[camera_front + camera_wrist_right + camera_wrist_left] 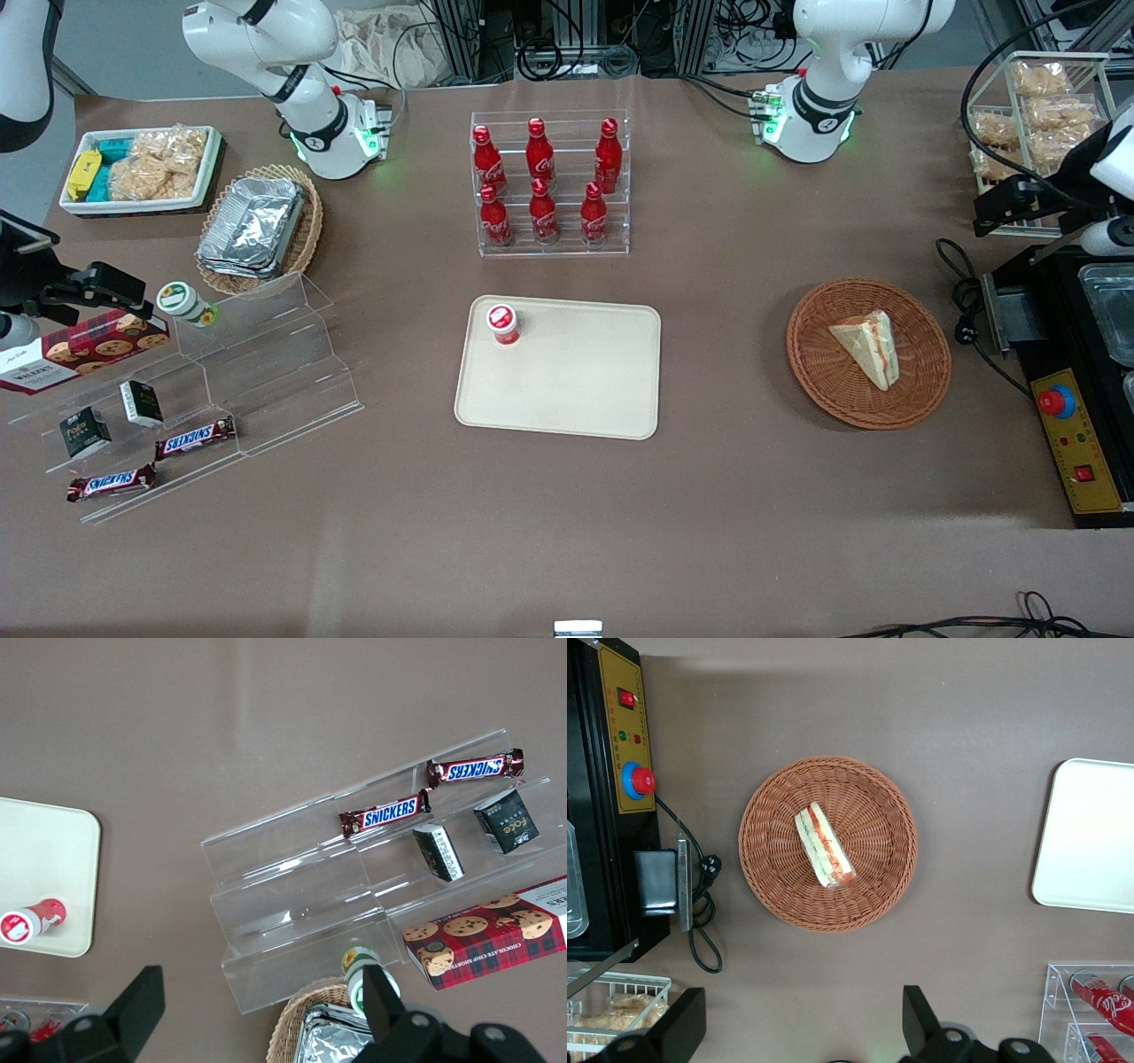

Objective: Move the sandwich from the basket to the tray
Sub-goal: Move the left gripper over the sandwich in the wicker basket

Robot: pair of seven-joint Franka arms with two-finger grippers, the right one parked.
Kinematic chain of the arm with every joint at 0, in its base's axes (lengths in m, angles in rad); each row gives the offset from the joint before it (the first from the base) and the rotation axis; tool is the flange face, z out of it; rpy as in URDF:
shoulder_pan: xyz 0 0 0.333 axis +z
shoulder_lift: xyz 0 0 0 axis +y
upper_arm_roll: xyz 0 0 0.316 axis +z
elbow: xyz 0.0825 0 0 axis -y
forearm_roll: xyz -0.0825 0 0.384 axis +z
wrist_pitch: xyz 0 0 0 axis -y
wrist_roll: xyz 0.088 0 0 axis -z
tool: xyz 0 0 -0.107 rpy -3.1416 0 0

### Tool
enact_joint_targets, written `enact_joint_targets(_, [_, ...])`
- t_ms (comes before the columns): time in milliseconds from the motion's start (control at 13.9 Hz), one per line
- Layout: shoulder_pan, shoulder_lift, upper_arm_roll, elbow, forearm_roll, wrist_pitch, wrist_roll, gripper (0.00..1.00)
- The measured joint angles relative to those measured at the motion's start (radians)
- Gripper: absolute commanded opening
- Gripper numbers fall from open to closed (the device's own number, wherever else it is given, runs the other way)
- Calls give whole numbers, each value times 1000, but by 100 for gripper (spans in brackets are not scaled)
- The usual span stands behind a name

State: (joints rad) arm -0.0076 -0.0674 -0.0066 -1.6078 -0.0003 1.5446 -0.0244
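Bright, even light; sharp, soft-shadowed.

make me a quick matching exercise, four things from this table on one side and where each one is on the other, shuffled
Things:
1. sandwich
2. red-capped cup
3. cola bottles
4. gripper

Places:
A. in the clear acrylic rack
B. standing on the tray
C. lying in the basket
D. open, raised above the table beside the basket

Pairs: 1-C, 2-B, 3-A, 4-D
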Motion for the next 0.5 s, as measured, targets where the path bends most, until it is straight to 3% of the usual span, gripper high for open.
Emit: enact_joint_targets(505, [2,13,12,-27,40,2,-13,100])
